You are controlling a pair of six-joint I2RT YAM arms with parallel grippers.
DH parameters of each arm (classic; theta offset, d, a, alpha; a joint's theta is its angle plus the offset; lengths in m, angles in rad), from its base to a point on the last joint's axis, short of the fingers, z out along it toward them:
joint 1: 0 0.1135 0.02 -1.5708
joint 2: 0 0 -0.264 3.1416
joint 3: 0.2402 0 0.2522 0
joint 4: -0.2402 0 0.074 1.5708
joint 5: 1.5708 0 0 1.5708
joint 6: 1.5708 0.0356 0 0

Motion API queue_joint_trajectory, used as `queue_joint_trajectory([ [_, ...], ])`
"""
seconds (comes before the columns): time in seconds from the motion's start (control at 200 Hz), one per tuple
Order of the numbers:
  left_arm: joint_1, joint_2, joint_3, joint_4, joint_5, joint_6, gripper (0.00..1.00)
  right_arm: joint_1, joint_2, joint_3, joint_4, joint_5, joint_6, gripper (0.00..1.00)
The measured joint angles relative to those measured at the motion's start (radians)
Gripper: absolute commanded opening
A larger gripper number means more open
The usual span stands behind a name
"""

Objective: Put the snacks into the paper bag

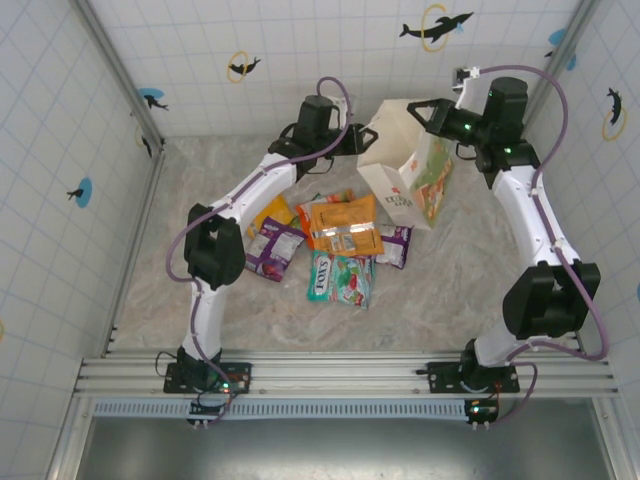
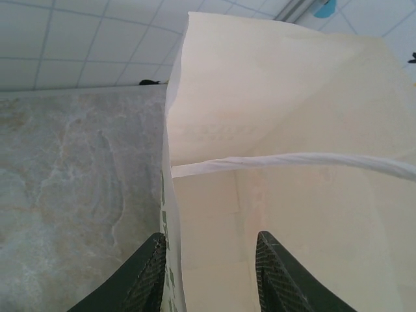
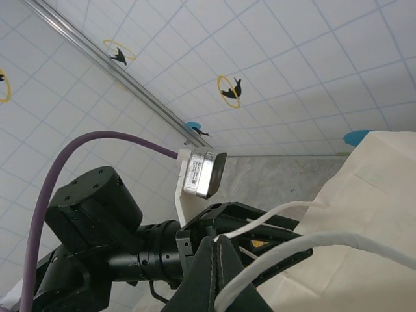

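While the paper bag (image 1: 400, 175) stands at the far side of the table (image 1: 450, 300), both arms are positioned at its open mouth. The bag leans slightly, with its printed side (red logo, dark lettering, a coloured graphic) turned toward the near right.

The left gripper (image 2: 211, 276) has its jaws apart, straddling the left wall of the bag. In the left wrist view one of its fingers (image 2: 148, 279) is outside the wall, just beside the paper edge, and the other is inside the bag. The gap between them is wider than the paper, so the wall is not clamped. A thin white handle (image 2: 292, 159) crosses the mouth ahead of the fingers.

The right gripper (image 3: 218, 260) has its jaws pressed together. In the right wrist view a white handle cord emerges from between them and appears pinched there. In the top view this gripper sits at the far right of the bag's rim.

The snacks lie in a loose overlapping pile on the table, on the near side of the bag and apart from both grippers:
- orange packet (image 1: 343, 225), on top, in the middle;
- yellow-orange packet (image 1: 272, 212), to its left;
- purple packet (image 1: 270, 250), nearer than the yellow-orange one;
- teal packet (image 1: 340, 280), nearest the arm bases;
- second purple packet (image 1: 396, 245), at the right, beside the bag's base.
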Motion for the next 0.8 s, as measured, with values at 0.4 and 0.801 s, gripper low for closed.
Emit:
queue_joint_trajectory([
  [0.4,0.0,0.007,0.006,-0.07,-0.121,0.048,0.0,-0.003,-0.016,-0.012,-0.002,0.008,-0.021,0.46],
  [0.801,0.007,-0.217,-0.001,-0.156,-0.233,0.111,0.0,-0.13,-0.217,-0.115,-0.035,0.098,-0.09,0.7],
])
